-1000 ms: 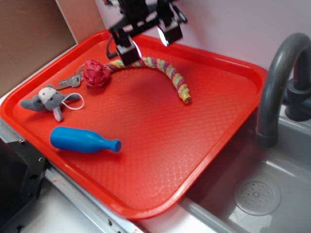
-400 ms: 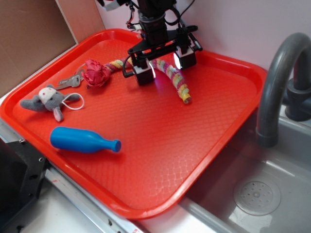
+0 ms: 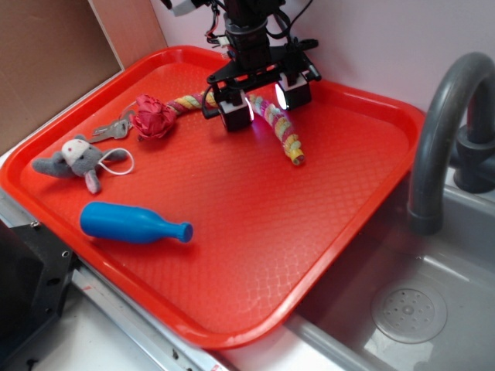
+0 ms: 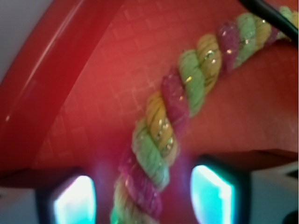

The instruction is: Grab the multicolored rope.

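The multicolored rope (image 3: 283, 133) lies curved across the back of the red tray (image 3: 255, 232), a twisted cord of pink, yellow and pale green with a separate red crumpled object (image 3: 153, 116) at its left end. My gripper (image 3: 263, 103) hangs open right over the rope's middle, one finger on each side. In the wrist view the rope (image 4: 163, 135) runs between the two glowing pads (image 4: 74, 203), with a gap on both sides. The gripper (image 4: 142, 200) touches nothing that I can see.
On the tray's left lie a grey plush mouse (image 3: 76, 161) with a white cord and some keys (image 3: 113, 128). A blue bottle (image 3: 133, 223) lies near the front left. To the right stand a grey faucet (image 3: 442, 131) and a sink (image 3: 402, 309).
The gripper came from the tray's back left rim, moved right and down, and now straddles the rope's middle. The rope has not moved.
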